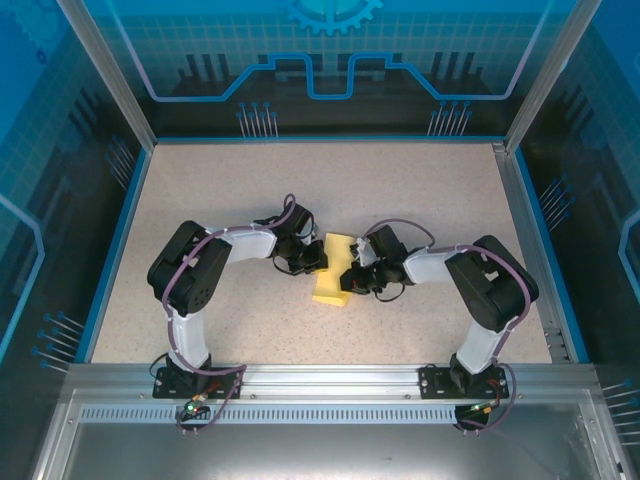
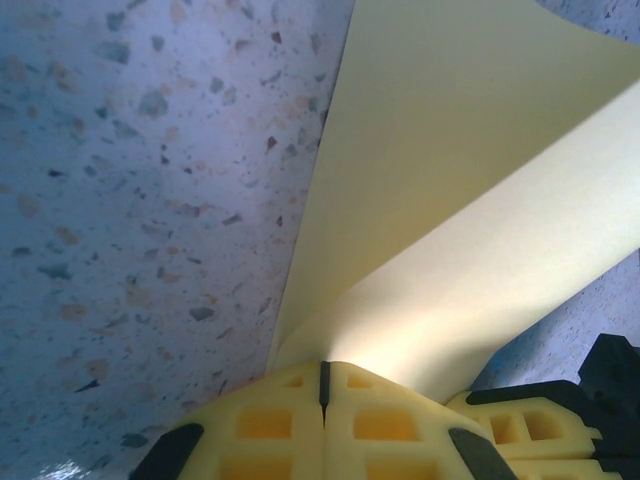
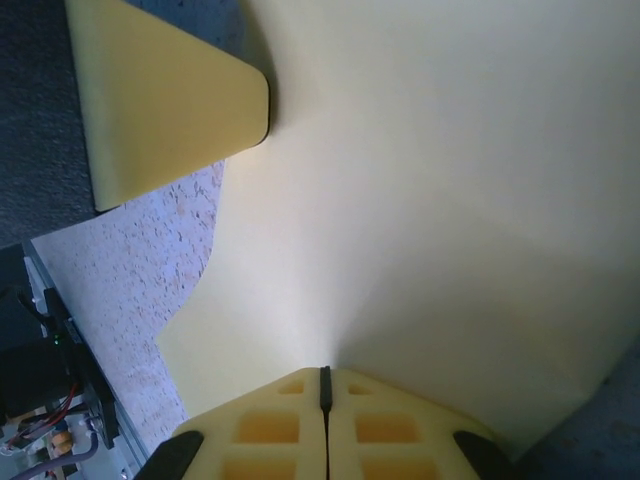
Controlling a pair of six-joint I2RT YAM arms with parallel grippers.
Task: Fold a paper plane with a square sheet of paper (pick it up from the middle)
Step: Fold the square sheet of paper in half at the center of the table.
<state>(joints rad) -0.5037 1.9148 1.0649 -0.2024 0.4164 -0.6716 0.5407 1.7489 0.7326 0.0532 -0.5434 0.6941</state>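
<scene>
The square sheet of paper (image 1: 332,272) is yellow and stands bent up between my two grippers at the middle of the table, looking like a narrow strip from above. My left gripper (image 1: 316,262) meets it from the left and my right gripper (image 1: 352,277) from the right. In the left wrist view the yellow fingers (image 2: 270,425) are shut with the paper (image 2: 450,180) pinched at their tips, its two layers spreading away up and to the right. In the right wrist view the fingers (image 3: 270,430) are likewise shut on the paper (image 3: 430,200), which fans out wide above them.
The speckled beige table (image 1: 210,200) is ringed by a blue rim and clear blue walls (image 1: 60,200). A metal rail (image 1: 330,382) with both arm bases runs along the near edge. The right gripper's fingers (image 2: 520,430) sit close beside my left fingers.
</scene>
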